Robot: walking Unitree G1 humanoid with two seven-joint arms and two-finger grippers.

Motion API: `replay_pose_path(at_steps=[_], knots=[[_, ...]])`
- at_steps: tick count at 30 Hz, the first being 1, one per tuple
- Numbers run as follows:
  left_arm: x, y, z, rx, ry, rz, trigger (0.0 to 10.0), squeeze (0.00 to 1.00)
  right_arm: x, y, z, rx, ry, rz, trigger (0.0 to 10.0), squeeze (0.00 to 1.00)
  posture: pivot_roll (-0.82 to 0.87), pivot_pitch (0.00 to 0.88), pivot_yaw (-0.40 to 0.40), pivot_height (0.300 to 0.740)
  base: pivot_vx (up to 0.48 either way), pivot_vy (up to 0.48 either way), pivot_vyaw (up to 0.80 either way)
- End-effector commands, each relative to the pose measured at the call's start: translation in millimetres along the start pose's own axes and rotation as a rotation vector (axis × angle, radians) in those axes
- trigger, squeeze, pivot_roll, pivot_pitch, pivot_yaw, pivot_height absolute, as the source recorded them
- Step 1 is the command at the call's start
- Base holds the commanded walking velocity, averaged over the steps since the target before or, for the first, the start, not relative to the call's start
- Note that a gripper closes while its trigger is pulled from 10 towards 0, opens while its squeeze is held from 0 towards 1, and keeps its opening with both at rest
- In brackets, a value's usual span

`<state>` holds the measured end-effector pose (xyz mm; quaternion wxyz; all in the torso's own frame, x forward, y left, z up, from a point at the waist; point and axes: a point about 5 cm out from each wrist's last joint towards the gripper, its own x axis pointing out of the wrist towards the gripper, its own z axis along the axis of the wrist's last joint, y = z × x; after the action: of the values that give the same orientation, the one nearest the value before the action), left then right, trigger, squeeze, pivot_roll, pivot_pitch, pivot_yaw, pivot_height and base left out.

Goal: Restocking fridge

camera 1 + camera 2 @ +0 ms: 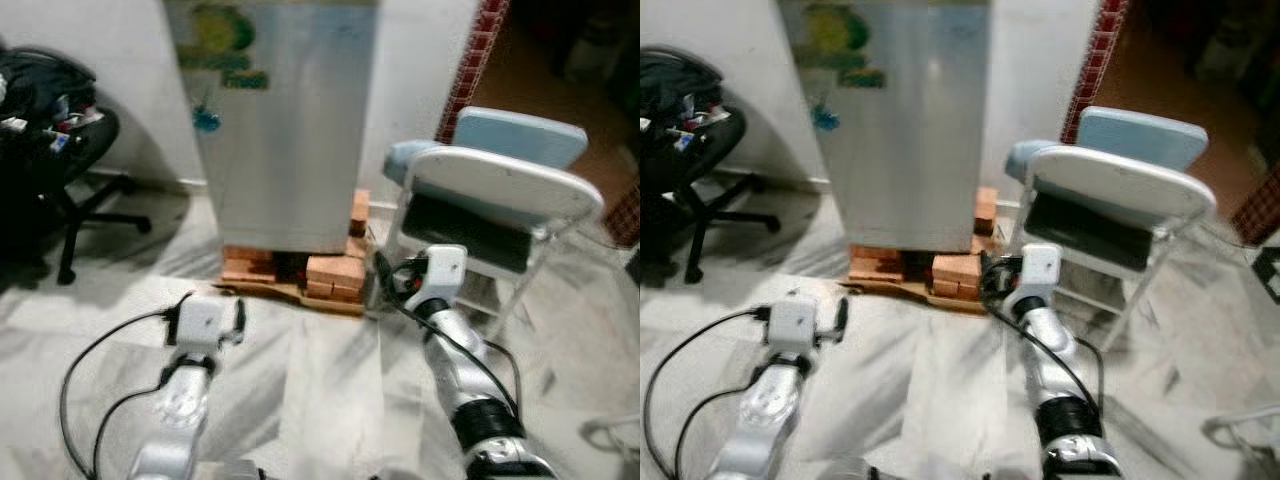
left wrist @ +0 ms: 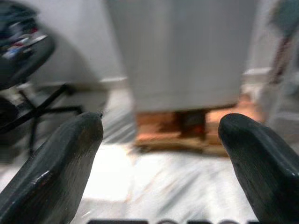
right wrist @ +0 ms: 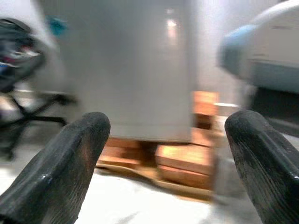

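Note:
A tall grey fridge [image 1: 285, 130] stands against the white wall ahead, door closed, resting on orange bricks [image 1: 335, 272] and a wooden board. A green and blue sticker [image 1: 225, 45] marks its upper left. My left gripper [image 2: 161, 158] is held low over the marble floor, short of the fridge, open with nothing between its fingers. My right gripper [image 3: 173, 163] is raised at about the same height near the fridge's right corner, also open and holding nothing. Both black fingers [image 2: 56, 172] frame the fridge base in the wrist views.
A folding chair [image 1: 500, 190] with a light blue seat stands right of the fridge, close to my right arm. A black office chair [image 1: 55, 160] piled with things sits at the left. Marble floor [image 1: 300, 400] lies between me and the fridge. A brick pillar [image 1: 470, 60] rises at the back right.

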<state>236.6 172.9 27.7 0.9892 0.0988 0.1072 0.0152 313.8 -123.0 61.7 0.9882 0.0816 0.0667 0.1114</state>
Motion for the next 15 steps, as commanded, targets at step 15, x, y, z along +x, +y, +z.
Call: replay_pose_path(at_steps=[15], knots=[[2.2, -1.9, 4.8, -0.003, -0.036, -0.028, 10.0, 0.0, -6.0, -20.7, -6.4, -0.026, 0.019, -0.07, 10.0, 0.0, -0.02, 0.011, 0.018, 0.74, 0.0, 0.48, -0.35]])
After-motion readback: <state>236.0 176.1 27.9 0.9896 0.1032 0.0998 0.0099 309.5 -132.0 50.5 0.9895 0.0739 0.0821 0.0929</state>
